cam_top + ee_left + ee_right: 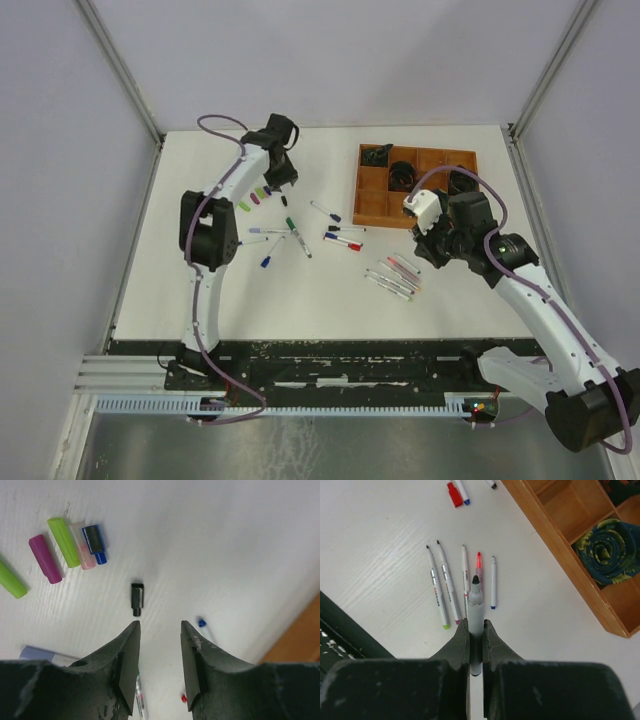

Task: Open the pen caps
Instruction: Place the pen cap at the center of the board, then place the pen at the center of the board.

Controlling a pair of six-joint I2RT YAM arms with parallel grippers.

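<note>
My right gripper (pixel 475 626) is shut on a grey pen (pixel 475 602) whose black tip is bare, held above a row of several uncapped pens (pixel 447 582). In the top view this gripper (pixel 427 240) hovers just in front of the tray, over those pens (pixel 392 280). My left gripper (pixel 159 625) is open and empty over the table. A loose black cap (pixel 137 598) lies just beyond its fingertips. Green (pixel 64 541), magenta (pixel 45 559), pink (pixel 82 552) and blue (pixel 95 542) caps lie farther left. From above, the left gripper (pixel 284 183) is beside the caps (pixel 255 197).
A brown compartment tray (pixel 375 205) stands at the back right and holds dark rolled items (pixel 607 542). More pens (pixel 343 242) lie scattered mid-table between the arms. A red cap (pixel 454 494) lies near the tray. A black rail runs along the near edge (pixel 330 350).
</note>
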